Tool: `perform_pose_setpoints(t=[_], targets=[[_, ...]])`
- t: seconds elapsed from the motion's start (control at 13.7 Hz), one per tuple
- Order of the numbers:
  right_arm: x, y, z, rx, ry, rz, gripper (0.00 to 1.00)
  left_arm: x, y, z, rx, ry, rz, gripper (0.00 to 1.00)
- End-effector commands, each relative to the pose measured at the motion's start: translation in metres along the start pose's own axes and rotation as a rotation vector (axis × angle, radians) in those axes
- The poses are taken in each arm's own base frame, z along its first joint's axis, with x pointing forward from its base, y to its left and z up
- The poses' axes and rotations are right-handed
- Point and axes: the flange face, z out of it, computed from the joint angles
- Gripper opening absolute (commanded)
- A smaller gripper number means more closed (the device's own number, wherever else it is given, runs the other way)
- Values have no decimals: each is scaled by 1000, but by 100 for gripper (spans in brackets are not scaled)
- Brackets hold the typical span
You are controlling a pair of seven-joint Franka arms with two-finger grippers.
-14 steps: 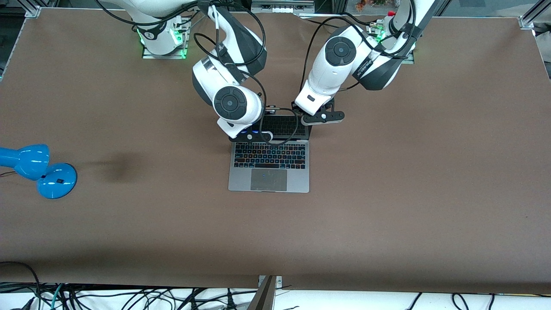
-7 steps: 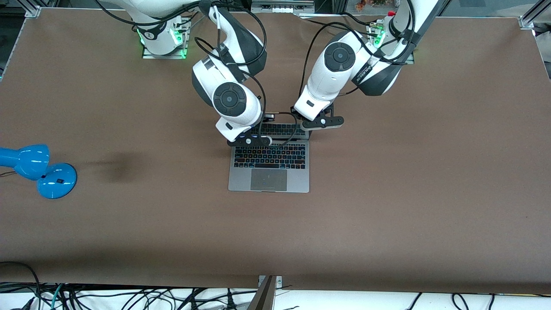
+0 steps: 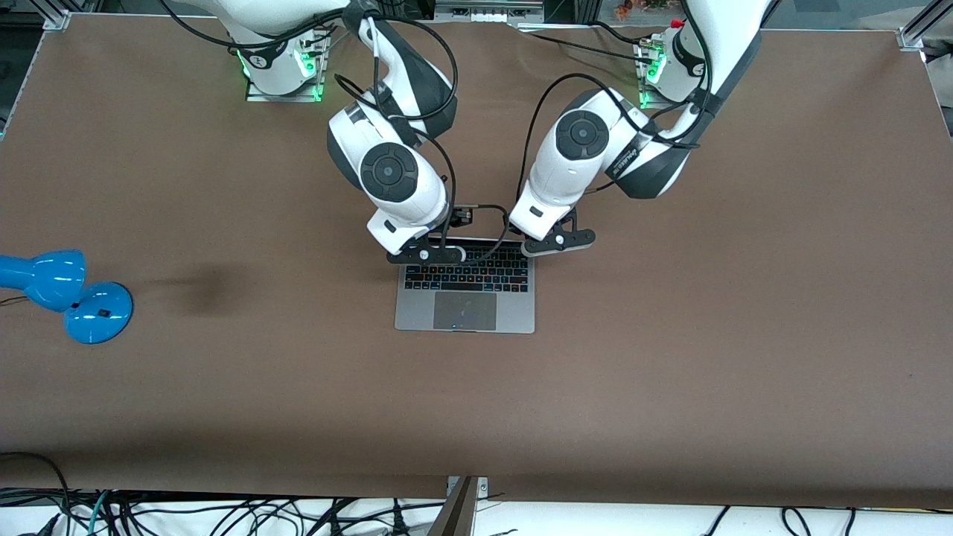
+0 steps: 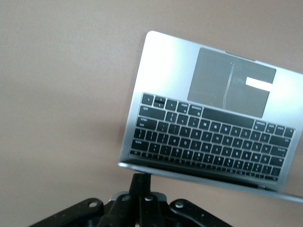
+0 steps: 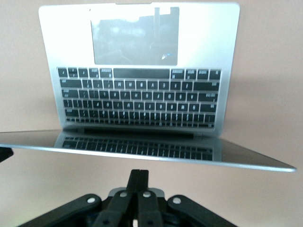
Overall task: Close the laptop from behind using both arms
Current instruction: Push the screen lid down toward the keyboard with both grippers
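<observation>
The laptop (image 3: 464, 286) lid tilts partly down, left gripper (image 3: 558, 243) and right gripper (image 3: 424, 256) clenched against it.

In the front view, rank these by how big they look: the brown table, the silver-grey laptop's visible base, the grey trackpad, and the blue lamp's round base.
Largest to smallest:
1. Brown table
2. Silver-grey laptop base
3. Blue lamp's round base
4. Grey trackpad

The last two look close in area, so their order is unsure.

A silver-grey laptop (image 3: 464, 296) with black keys and a grey trackpad is seen on a brown table (image 3: 670, 335), a glossy blue lamp (image 3: 63, 294) is seen, and white arms are fitted with black grippers.
</observation>
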Motion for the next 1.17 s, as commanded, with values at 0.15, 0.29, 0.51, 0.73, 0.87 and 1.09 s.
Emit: perform_pose_setpoints(t=[0.15,0.29,0.51,0.73,0.87,1.09], targets=[[16,11,15,-27,38,-30,0,24,5,0,17,23,-12,0],[23,14,18,-19,58,-49,0,31,7,3,15,19,-20,0],[28,14,24,-13,67,-52,0,43,6,7,10,17,-34,0],[30,18,24,-12,68,-47,0,51,9,13,6,10,-44,0],[33,20,27,-16,69,-43,0,59,6,19,12,4,-55,0],[43,24,37,-9,102,-40,0,64,10,30,27,17,-52,0]])
